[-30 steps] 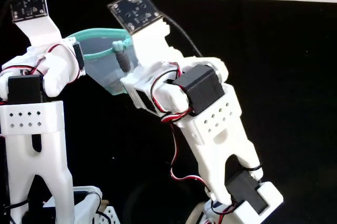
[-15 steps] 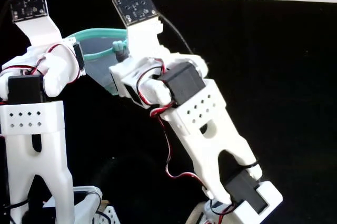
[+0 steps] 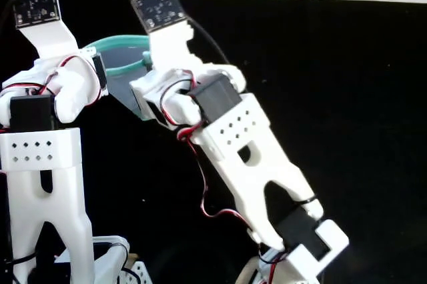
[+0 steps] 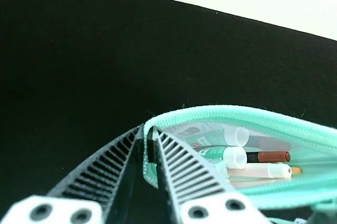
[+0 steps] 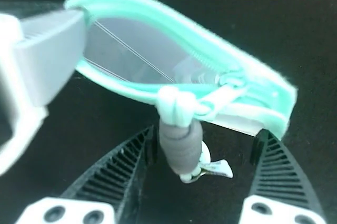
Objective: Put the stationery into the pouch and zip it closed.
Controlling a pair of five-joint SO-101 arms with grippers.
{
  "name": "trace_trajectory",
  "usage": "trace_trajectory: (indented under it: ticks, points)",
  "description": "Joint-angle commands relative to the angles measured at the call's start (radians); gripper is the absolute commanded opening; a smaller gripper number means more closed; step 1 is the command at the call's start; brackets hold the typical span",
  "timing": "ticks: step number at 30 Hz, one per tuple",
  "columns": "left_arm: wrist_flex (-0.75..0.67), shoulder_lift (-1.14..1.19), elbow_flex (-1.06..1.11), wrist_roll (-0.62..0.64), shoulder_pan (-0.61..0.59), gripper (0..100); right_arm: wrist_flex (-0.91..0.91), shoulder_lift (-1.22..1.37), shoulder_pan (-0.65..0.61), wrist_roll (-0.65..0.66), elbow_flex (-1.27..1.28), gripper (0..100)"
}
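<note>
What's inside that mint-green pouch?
Through the open top of the pouch several pens show: a white-capped marker, a brown pen and a white pen. Their far ends, and anything beneath them, are covered by the pouch's rim and wall.

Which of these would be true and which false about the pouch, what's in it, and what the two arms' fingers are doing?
1. The left arm's fingers are clamped on the rim of the pouch. True.
2. The pouch is empty. False: pens lie inside it.
3. The right arm's fingers are squeezed shut on the zipper pull. False: they stand open, with the pull hanging between them.
4. The pouch's mouth is open, not zipped shut. True.
</note>
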Motion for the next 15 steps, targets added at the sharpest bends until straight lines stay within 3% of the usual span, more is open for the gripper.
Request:
trace_trajectory:
  ticks: [1, 5, 15]
  points:
    - [-0.002, 0.018, 0.048, -0.006, 0.002, 1, -0.033, 0.001, -0.004, 0.049, -0.013, 22.1]
    - [-0.002, 0.018, 0.048, -0.006, 0.002, 1, -0.028, -0.001, 0.025, 0.057, -0.013, 0.5]
    - [-0.002, 0.018, 0.048, -0.006, 0.002, 1, 0.065, -0.185, 0.111, 0.13, -0.015, 0.7]
